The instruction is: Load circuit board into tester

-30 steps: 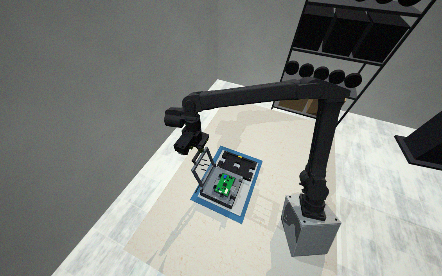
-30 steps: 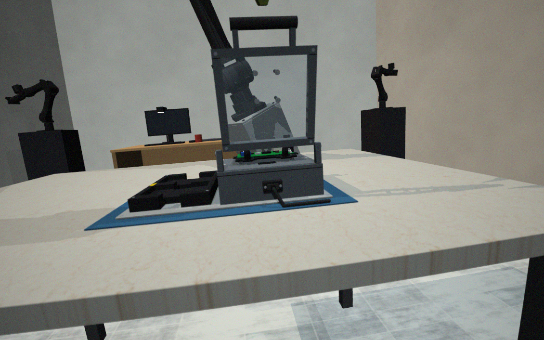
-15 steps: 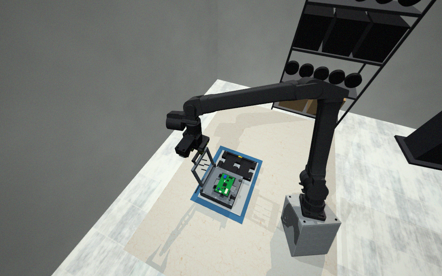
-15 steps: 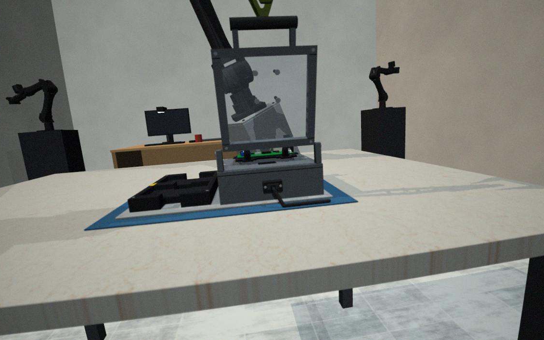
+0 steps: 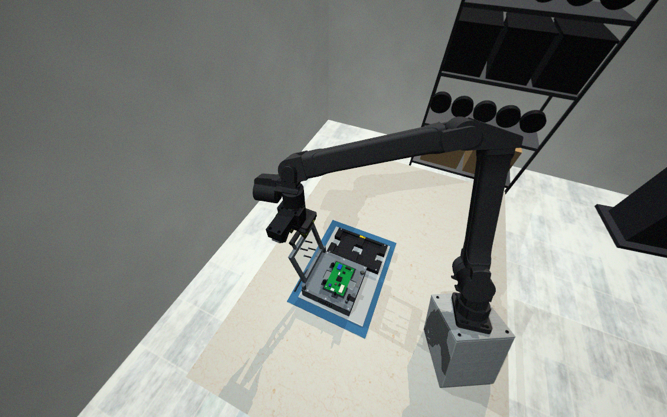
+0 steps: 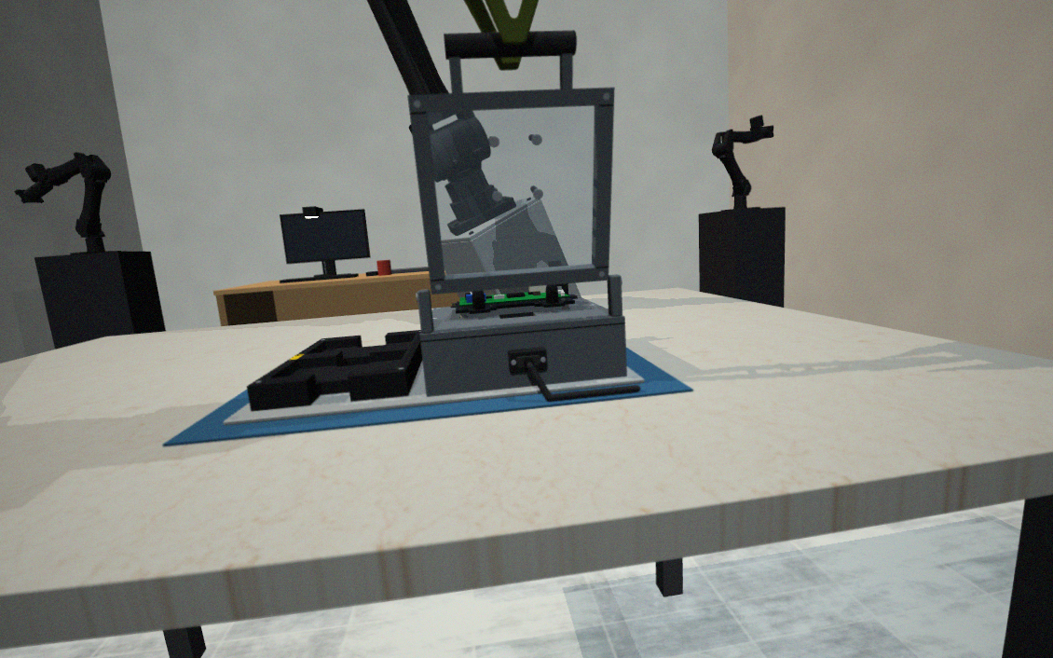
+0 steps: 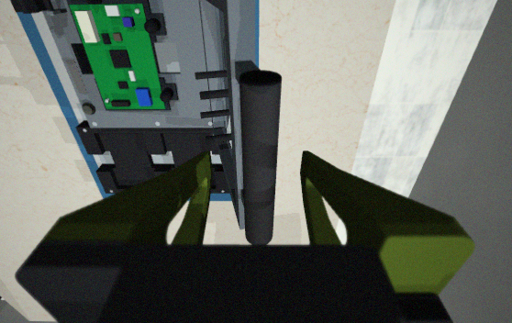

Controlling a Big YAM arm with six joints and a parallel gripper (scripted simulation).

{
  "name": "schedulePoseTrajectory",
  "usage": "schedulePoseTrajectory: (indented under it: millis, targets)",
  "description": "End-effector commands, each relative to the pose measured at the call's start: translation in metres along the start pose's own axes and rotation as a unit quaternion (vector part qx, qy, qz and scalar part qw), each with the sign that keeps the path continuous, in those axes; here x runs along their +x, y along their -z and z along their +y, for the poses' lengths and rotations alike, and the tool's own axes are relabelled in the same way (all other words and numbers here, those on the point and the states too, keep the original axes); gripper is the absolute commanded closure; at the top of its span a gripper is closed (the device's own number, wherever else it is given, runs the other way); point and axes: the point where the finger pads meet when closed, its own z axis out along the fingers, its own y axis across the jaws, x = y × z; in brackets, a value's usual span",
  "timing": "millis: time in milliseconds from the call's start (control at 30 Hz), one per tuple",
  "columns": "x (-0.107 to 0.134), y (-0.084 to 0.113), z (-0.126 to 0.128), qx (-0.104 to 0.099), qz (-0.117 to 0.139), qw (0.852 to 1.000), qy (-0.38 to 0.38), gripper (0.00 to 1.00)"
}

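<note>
The green board (image 5: 339, 277) (image 6: 514, 299) (image 7: 144, 50) lies face up and looks flat on the tester (image 5: 319, 265) (image 6: 465, 351). Its white connector (image 7: 86, 27) is at the hook's end. Small light dots show at two opposite corners. Its long side is at two black posts (image 7: 152, 25) (image 7: 167, 94); the third post is not clear. The lid (image 6: 604, 187) stands upright. My gripper (image 6: 509, 57) (image 7: 256, 161) is part open, its fingers on either side of the lid's handle (image 6: 465, 45) (image 7: 261, 138), with a gap on each side. The latch hook (image 5: 350, 299) is clear of the lid.
The black tray (image 5: 349, 244) (image 6: 277, 393) (image 7: 130, 138) beside the tester has no board in its pockets. A cable (image 6: 596, 392) runs from the tester's hinge side. Pusher rods (image 7: 213, 94) stick out from the lid's inner face, toward the board's side.
</note>
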Motion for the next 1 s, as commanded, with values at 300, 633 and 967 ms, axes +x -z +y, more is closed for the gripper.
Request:
schedulePoseTrajectory:
  millis: [300, 633, 967]
  targets:
    - [0.0068, -0.0086, -0.0079, 0.005, -0.003, 1.0, -0.002, 0.52]
    - [0.0069, -0.008, -0.0086, 0.005, -0.003, 1.0, -0.003, 0.52]
    - [0.0069, -0.0079, -0.0088, 0.006, -0.003, 1.0, -0.003, 0.52]
